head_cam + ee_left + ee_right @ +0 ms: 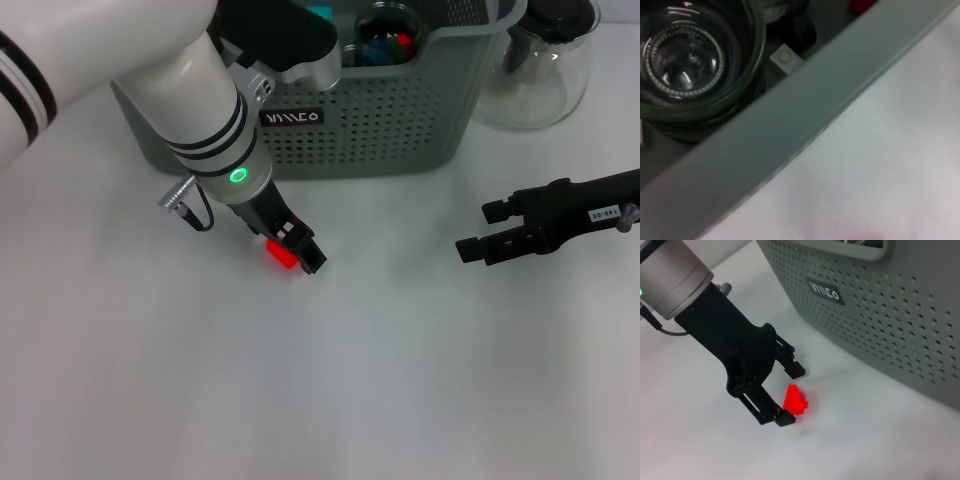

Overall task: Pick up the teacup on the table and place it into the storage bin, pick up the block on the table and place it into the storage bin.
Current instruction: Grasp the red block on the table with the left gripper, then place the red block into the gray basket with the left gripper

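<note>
- The whole scene sits on a plain white table point(330, 380), matte, with only soft shadows under the arms. Only a strip of grey background shows past the tabletop in any view.
- The storage bin point(400, 120) is at the far side of the table, grey-green with perforated walls, a rolled rim and a small black label point(292, 117) with white lettering on the side facing the robot.
- Inside the bin there's a glass teacup point(687, 60), seen from above in the left wrist view, sitting close against the bin's rim. A few small coloured pieces are in there too, and a pale studded brick point(786, 58) lies next to the cup.
- The red block point(795, 400) is still on the table, just in front of the bin, near its label side.
- The left gripper point(789, 394) is down at the table with its fingers spread, one on each side of the block. There's a visible gap at the finger nearer the bin; can't tell if the other one touches the block.
- The right gripper point(478, 232) is off to the right, hovering low over bare table, well apart from the block, fingers apart and holding nothing.
- A clear glass jug point(535, 65) with a dark lid stands just beside the bin's right end.
</note>
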